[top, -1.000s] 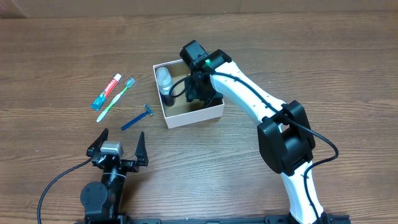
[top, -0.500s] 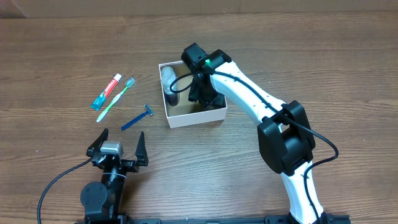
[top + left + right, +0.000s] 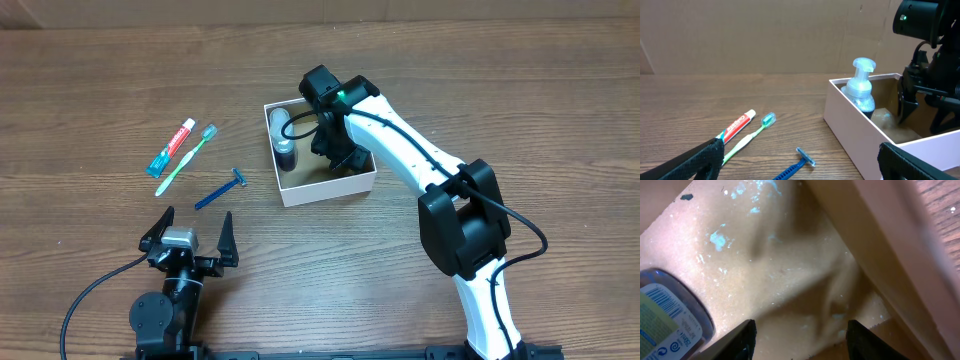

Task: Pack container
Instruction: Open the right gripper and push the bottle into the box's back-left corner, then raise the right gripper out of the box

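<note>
The right gripper (image 3: 338, 152) hangs inside the container (image 3: 330, 188), parted and empty. The toothbrush (image 3: 185, 160) lies slantwise on the desk (image 3: 100, 80), nearer the wide-open left gripper (image 3: 195, 225).

The right arm (image 3: 400, 145) had glossy white shells, bulky black joints and a thin black cable (image 3: 543, 238) looping alongside. A green light (image 3: 328, 96) glowed on its black wrist camera. The right gripper (image 3: 335, 152) had plain black right fingers (image 3: 742, 337). The left arm (image 3: 160, 318) was black, with a silver block (image 3: 180, 238) behind the left gripper (image 3: 196, 220), coarse-grained left fingers (image 3: 685, 162) and a trailing second cable (image 3: 85, 290).
</note>
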Controlling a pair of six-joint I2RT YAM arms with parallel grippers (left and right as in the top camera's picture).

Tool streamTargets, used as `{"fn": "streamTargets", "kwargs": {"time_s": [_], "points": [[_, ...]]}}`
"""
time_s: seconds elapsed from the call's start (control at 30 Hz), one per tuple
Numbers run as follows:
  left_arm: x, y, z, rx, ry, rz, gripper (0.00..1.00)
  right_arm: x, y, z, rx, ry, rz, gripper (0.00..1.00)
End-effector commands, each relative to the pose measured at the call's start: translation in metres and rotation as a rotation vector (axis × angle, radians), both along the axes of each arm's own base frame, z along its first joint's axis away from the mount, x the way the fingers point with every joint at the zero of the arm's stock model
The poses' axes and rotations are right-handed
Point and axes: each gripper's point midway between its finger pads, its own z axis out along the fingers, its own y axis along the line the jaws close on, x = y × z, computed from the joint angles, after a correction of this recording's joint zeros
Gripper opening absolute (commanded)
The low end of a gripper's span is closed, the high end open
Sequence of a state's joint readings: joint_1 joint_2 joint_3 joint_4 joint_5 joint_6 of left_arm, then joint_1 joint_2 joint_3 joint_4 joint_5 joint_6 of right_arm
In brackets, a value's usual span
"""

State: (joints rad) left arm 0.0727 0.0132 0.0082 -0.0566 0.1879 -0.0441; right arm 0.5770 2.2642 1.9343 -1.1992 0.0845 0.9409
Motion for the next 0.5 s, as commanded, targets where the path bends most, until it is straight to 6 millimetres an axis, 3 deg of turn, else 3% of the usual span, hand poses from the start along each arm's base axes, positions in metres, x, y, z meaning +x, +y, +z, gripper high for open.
{"fn": "streamTargets", "kwargs": {"time_s": [0.0, 0.13, 0.3, 0.37, 0.47], "points": [[0.000, 0.000, 0.000, 0.022, -0.009, -0.002, 1.00, 0.007, 0.003, 0.005, 0.008, -0.026, 0.130, 0.61], [0.000, 0.000, 0.000, 0.022, -0.009, -0.002, 1.00, 0.010, 0.011, 0.023, 0.019, -0.061, 0.316, 0.65], [0.000, 0.000, 0.000, 0.022, -0.009, -0.002, 1.00, 0.012, 0.010, 0.078, 0.028, -0.146, 0.449, 0.65], [0.000, 0.000, 0.000, 0.022, -0.009, -0.002, 1.00, 0.008, 0.007, 0.109, 0.027, -0.189, 0.523, 0.66], [0.000, 0.000, 0.000, 0.022, -0.009, -0.002, 1.00, -0.002, -0.002, 0.135, 0.001, -0.212, 0.617, 0.66]]}}
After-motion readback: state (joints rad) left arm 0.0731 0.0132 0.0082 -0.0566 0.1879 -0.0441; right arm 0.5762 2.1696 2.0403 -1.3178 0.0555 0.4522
